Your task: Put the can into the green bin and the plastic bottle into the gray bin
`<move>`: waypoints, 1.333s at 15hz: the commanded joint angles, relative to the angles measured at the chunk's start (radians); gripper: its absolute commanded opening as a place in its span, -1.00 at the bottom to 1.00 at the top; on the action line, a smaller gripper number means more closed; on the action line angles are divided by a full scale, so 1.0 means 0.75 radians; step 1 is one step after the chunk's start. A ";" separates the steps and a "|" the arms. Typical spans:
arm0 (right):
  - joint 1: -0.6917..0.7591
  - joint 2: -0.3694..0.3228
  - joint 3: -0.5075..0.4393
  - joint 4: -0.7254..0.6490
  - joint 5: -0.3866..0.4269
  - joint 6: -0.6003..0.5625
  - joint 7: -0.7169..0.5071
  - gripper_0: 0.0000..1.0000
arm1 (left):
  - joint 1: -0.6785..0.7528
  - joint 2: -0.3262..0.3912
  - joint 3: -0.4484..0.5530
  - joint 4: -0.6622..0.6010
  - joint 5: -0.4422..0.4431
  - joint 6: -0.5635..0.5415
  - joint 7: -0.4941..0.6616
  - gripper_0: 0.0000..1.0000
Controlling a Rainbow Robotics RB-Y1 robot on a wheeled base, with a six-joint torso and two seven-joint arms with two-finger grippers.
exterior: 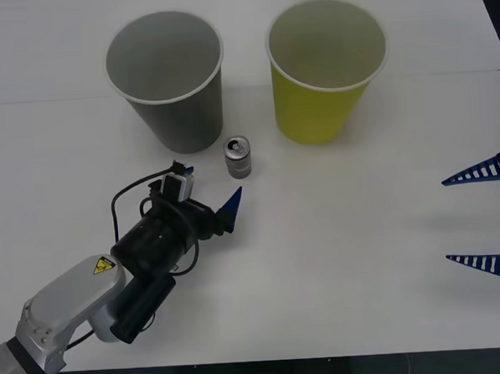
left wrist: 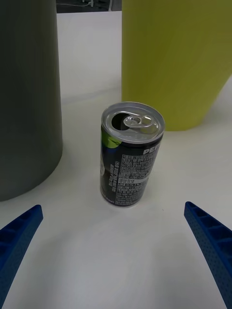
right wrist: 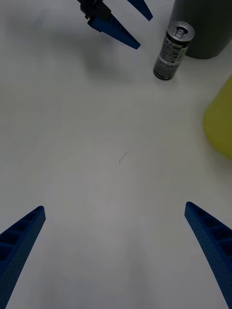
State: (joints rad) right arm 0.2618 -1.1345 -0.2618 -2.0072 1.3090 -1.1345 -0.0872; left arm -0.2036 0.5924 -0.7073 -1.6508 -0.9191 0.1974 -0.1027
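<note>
Can [exterior: 237, 157] upright on white worktop [exterior: 338, 258], between gray bin [exterior: 167, 78] and green bin [exterior: 325, 67], just in front of them, nearer gray. Left gripper [exterior: 221, 197] spread wide, low, pointed at can, near but not touching. Right gripper [exterior: 485, 218] spread wide too, at worktop's right edge, well apart from can

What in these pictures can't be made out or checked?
- Bottoms inside the gray bin and green bin: front view, hidden by their own walls.
- Small print on the can: left wrist view, too small to read.
- Right end effector: front view, arm cut off by the edge.
- Left end effector: front view, one finger behind its wrist.
</note>
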 commanded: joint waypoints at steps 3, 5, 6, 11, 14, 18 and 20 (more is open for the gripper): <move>0.000 0.000 0.000 0.000 0.000 0.000 0.000 1.00 | -0.097 -0.097 0.000 0.137 -0.057 0.001 0.029 1.00; 0.000 0.000 0.000 0.000 0.000 0.000 0.000 1.00 | -0.119 -0.115 -0.002 0.164 -0.069 -0.001 0.035 1.00; 0.000 0.000 0.000 0.000 0.000 0.000 0.000 1.00 | -0.131 -0.125 -0.002 0.174 -0.069 -0.001 0.039 1.00; 0.000 0.000 0.000 0.000 0.000 0.000 0.000 1.00 | -0.197 -0.170 -0.006 0.258 -0.077 -0.006 0.053 1.00; 0.000 0.000 0.000 0.000 0.000 0.000 0.000 1.00 | -0.252 -0.209 -0.014 0.350 -0.081 -0.012 0.059 1.00; 0.000 0.000 0.000 0.000 0.000 0.000 0.000 1.00 | -0.277 -0.227 -0.016 0.373 -0.083 -0.010 0.078 1.00; 0.000 0.000 0.000 0.000 0.000 0.000 0.000 1.00 | -0.283 -0.232 -0.016 0.373 -0.083 -0.012 0.086 1.00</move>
State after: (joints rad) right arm 0.2618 -1.1345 -0.2618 -2.0071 1.3090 -1.1345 -0.0872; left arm -0.4144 0.4199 -0.7194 -1.3703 -0.9821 0.1892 -0.0406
